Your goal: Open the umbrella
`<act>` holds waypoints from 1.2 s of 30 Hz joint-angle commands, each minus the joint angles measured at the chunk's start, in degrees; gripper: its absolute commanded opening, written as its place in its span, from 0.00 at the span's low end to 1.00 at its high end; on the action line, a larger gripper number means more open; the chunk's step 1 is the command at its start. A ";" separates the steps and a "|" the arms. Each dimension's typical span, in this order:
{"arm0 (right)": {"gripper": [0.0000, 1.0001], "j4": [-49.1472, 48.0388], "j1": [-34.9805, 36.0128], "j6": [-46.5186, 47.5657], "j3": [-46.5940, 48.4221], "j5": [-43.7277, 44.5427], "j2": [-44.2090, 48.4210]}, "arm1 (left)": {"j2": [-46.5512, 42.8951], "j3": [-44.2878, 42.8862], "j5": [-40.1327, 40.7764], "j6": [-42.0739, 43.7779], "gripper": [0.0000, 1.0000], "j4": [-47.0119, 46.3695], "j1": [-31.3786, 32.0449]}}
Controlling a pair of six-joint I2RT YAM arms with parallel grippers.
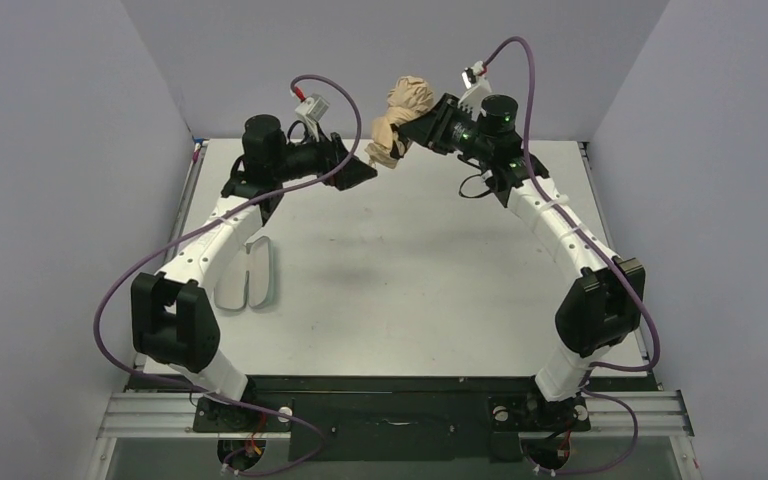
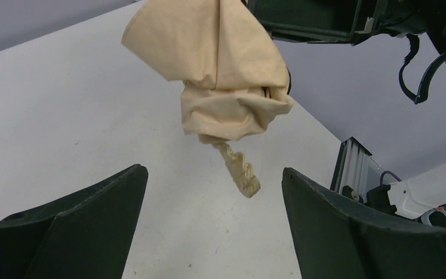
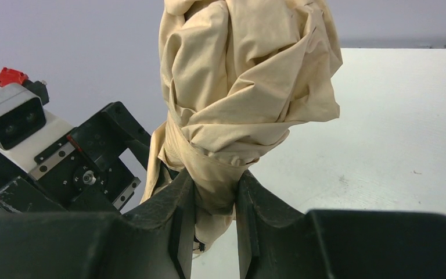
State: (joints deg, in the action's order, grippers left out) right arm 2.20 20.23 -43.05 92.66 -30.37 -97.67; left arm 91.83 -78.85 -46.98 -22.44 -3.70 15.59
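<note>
The umbrella (image 1: 406, 104) is a crumpled, folded tan bundle held in the air over the back of the table. My right gripper (image 1: 425, 125) is shut on its narrow lower part, with the fabric pinched between both fingers (image 3: 215, 189). In the left wrist view the umbrella (image 2: 223, 75) hangs ahead, and its gathered tan strap (image 2: 241, 172) dangles just beyond the fingertips. My left gripper (image 2: 213, 171) stands open and holds nothing. From above, the left gripper (image 1: 358, 167) sits just left of and below the umbrella's lower end. No shaft or handle shows.
A pale grey-green case (image 1: 250, 275) lies open on the white table (image 1: 410, 270) beside the left arm. Grey walls close in the left, back and right sides. The left gripper's body (image 3: 87, 168) sits close beside the umbrella in the right wrist view.
</note>
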 commanded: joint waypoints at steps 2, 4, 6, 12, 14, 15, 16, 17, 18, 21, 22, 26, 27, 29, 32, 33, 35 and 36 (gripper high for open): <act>0.00 -10.48 1.48 1.21 1.61 -0.79 3.00 | 1.72 -5.17 0.38 -1.02 0.76 -4.70 1.10; 0.00 -10.61 1.28 0.91 2.28 -0.60 2.70 | 1.93 -5.47 1.37 0.59 0.66 -3.64 1.52; 0.00 -10.59 1.12 0.76 3.32 -0.31 2.40 | 2.13 -5.37 1.95 1.70 0.54 -2.82 1.71; 0.00 -13.60 -0.22 -1.30 5.50 -3.38 1.29 | 2.04 -4.62 2.90 4.07 0.12 -1.76 1.72; 0.00 -14.21 -0.64 -1.75 5.69 -3.65 1.25 | 1.71 -4.22 3.14 4.83 0.00 -1.43 1.72; 0.00 -14.53 -0.86 -2.28 5.73 -3.65 1.25 | 1.56 -4.04 3.44 5.53 0.00 -0.94 1.76; 0.00 -15.28 -1.30 -2.78 5.94 -3.60 1.08 | 1.13 -3.57 3.46 6.03 0.00 -0.36 1.80; 0.00 -15.50 -1.54 -2.85 6.16 -3.58 0.99 | 0.97 -3.36 3.56 7.04 0.00 0.09 1.80; 0.00 -15.92 -2.13 -2.97 6.71 -3.67 0.83 | 0.56 -2.90 3.65 7.53 0.00 0.96 1.81; 0.00 -16.56 -3.33 -3.22 8.23 -3.57 0.07 | -0.04 -2.08 3.68 10.22 0.00 2.86 1.81; 0.00 -16.84 -3.56 -3.39 8.89 -3.12 -0.04 | -0.35 -1.91 3.72 11.29 0.00 3.43 1.81; 0.00 -16.95 -4.48 -3.32 10.71 -2.03 -0.81 | -1.19 -0.97 3.74 13.94 0.00 6.89 1.81; 0.00 -16.96 -4.82 -3.30 11.16 -1.81 -1.02 | -1.33 -0.74 3.79 14.28 0.00 7.28 1.81; 0.00 -16.88 -5.29 -3.26 11.62 -1.60 -1.15 | -1.77 -0.24 3.75 15.34 0.00 8.36 1.81; 0.00 -16.68 -5.84 -2.71 11.85 -1.60 -1.12 | -2.62 0.68 3.82 17.33 0.00 10.24 1.68; 0.00 -16.56 -6.15 -2.51 11.86 -1.37 -0.99 | -3.02 1.17 3.83 17.82 0.00 10.66 1.60; 0.00 -16.34 -6.60 -2.29 11.84 -0.99 -0.80 | -3.65 1.87 3.81 19.29 0.00 12.17 1.36; 0.00 -16.06 -6.74 -2.12 11.75 -0.82 -0.74 | -3.84 2.13 3.76 20.33 0.00 13.16 1.28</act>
State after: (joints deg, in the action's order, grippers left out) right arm -3.09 17.12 -44.82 99.09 -36.27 -101.14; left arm 90.30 -79.09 -42.81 -6.79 0.23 17.58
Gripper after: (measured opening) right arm 0.218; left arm 0.012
